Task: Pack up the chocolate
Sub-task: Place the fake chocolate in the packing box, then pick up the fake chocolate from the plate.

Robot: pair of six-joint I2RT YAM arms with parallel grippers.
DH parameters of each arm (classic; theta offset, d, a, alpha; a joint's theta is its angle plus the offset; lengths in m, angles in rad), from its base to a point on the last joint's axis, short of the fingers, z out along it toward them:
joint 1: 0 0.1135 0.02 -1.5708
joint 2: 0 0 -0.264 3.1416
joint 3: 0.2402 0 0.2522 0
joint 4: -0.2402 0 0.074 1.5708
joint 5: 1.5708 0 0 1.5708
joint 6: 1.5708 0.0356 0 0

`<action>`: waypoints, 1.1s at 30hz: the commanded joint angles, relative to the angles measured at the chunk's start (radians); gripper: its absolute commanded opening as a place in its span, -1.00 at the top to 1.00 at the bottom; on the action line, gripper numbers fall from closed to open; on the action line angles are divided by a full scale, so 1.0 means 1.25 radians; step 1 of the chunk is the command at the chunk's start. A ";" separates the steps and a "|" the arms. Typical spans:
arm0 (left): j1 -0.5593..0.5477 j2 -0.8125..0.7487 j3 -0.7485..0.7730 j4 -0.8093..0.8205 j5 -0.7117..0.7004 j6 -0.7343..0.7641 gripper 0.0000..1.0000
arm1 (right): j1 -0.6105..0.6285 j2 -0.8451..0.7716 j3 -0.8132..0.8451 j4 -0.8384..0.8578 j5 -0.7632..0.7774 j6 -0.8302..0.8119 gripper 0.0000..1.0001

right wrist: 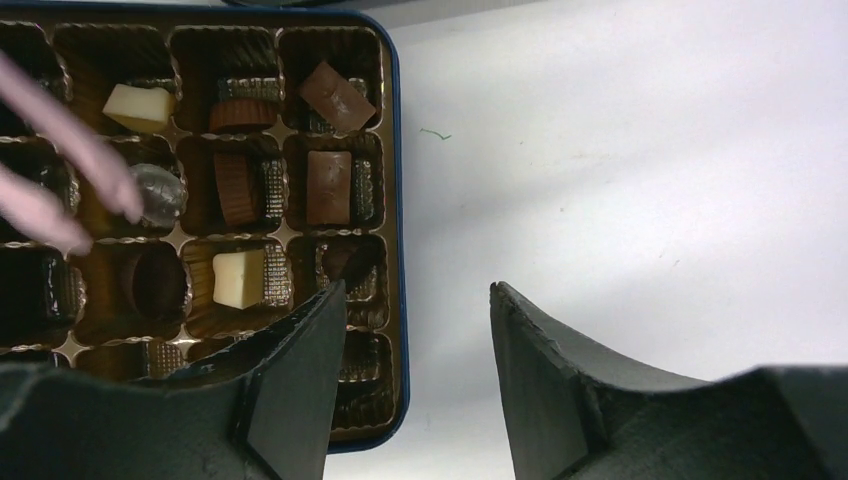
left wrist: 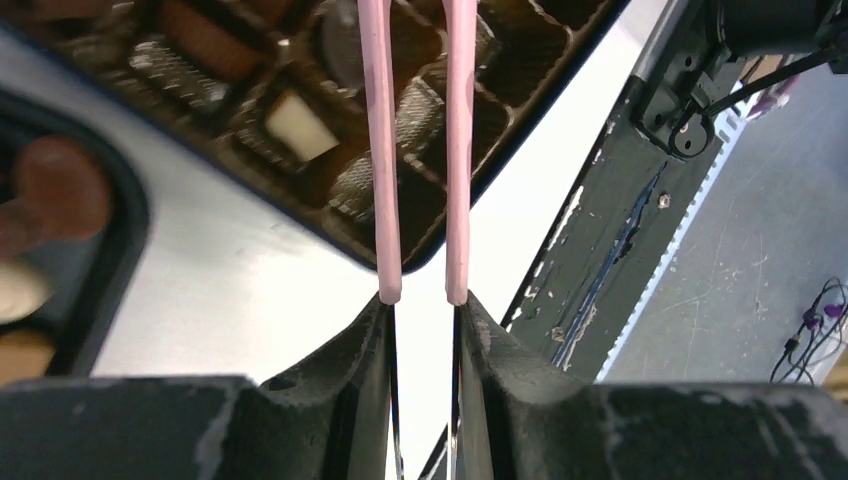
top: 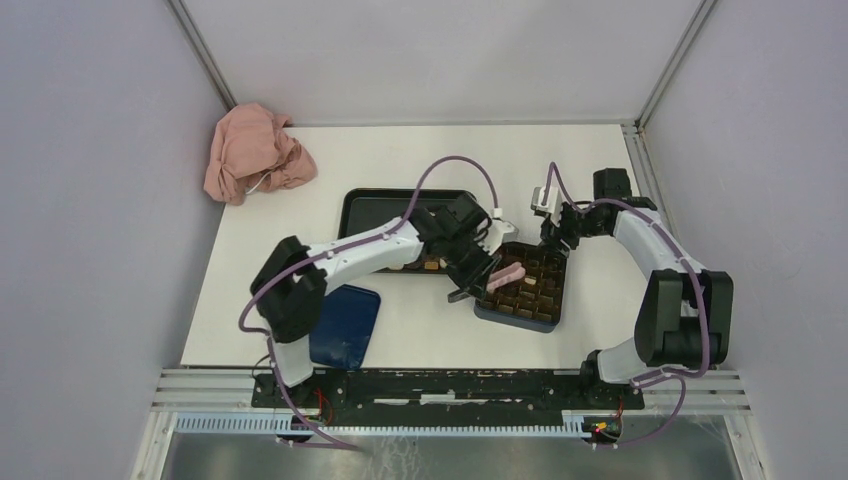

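Observation:
Chocolate pieces, among them a white one [right wrist: 140, 106] and brown ones [right wrist: 328, 186], sit in cells of the dark blue box [top: 524, 288] [right wrist: 397, 200]. More chocolate [left wrist: 55, 185] lies in the black tray [top: 375, 205]. My left gripper [top: 478, 268] [left wrist: 420, 305] is shut on the pink tongs [left wrist: 380, 150] [top: 505, 275], which reach over the box. Their tips [right wrist: 85, 155] hang beside a greyish round piece [right wrist: 162, 195]. Whether they hold it I cannot tell. My right gripper [top: 553, 232] [right wrist: 415, 290] is open with the box's right rim between its jaws, nothing gripped.
A dark blue lid [top: 345, 325] lies near the left arm's base. At the back left is a crumpled pink cloth [top: 255, 150]. Bare white table [right wrist: 620, 150] lies right of the box. The metal rail [top: 450, 385] runs along the near edge.

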 commanded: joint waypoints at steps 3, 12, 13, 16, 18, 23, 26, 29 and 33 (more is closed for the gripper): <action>0.147 -0.167 -0.101 0.086 -0.010 -0.052 0.35 | -0.005 -0.041 0.033 -0.012 -0.064 0.003 -0.22; 0.338 -0.145 -0.099 -0.110 -0.174 0.096 0.32 | -0.005 -0.043 0.030 -0.013 -0.075 0.002 -0.25; 0.345 -0.136 -0.094 -0.122 -0.191 0.105 0.32 | -0.005 -0.041 0.030 -0.012 -0.076 0.002 -0.25; 0.358 -0.109 -0.075 -0.139 -0.217 0.129 0.29 | -0.005 -0.036 0.030 -0.013 -0.077 0.002 -0.26; 0.365 -0.089 -0.062 -0.144 -0.239 0.137 0.27 | -0.005 -0.033 0.030 -0.014 -0.078 0.002 -0.26; 0.378 -0.025 -0.007 -0.166 -0.250 0.150 0.27 | -0.005 -0.031 0.030 -0.016 -0.078 0.000 -0.26; 0.381 0.001 0.021 -0.175 -0.256 0.152 0.25 | -0.005 -0.031 0.032 -0.019 -0.079 -0.004 -0.26; 0.381 0.020 0.041 -0.187 -0.268 0.154 0.23 | -0.005 -0.032 0.031 -0.021 -0.080 -0.007 -0.26; 0.383 0.033 0.056 -0.199 -0.275 0.156 0.20 | -0.005 -0.029 0.032 -0.024 -0.082 -0.010 -0.27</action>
